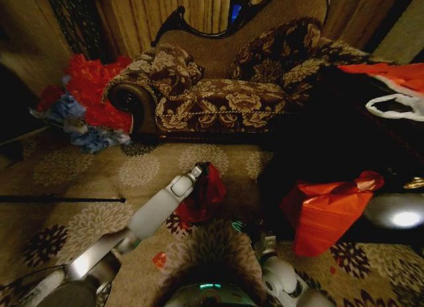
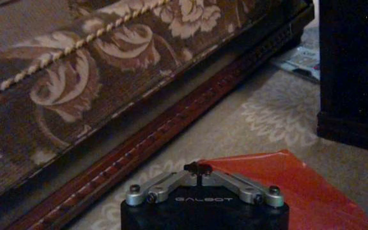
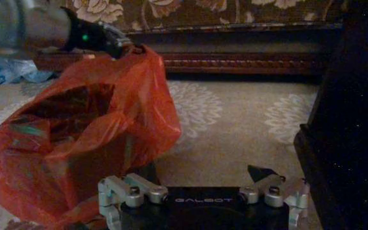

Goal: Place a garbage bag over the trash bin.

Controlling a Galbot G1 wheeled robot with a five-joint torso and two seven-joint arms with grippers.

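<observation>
Left claw clenched on one garbage bag; right claw released beside it.

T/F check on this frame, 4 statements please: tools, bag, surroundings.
1. The left tool is shut on the bag's edge. True.
2. The right tool is shut on the bag. False: it is open, low beside the bag.
3. The bag lies flat on the sofa. False: it hangs from the left tool over the carpet in front of the sofa.
4. A heap of red and blue bags sits on the floor by the sofa's left end. True.
</observation>
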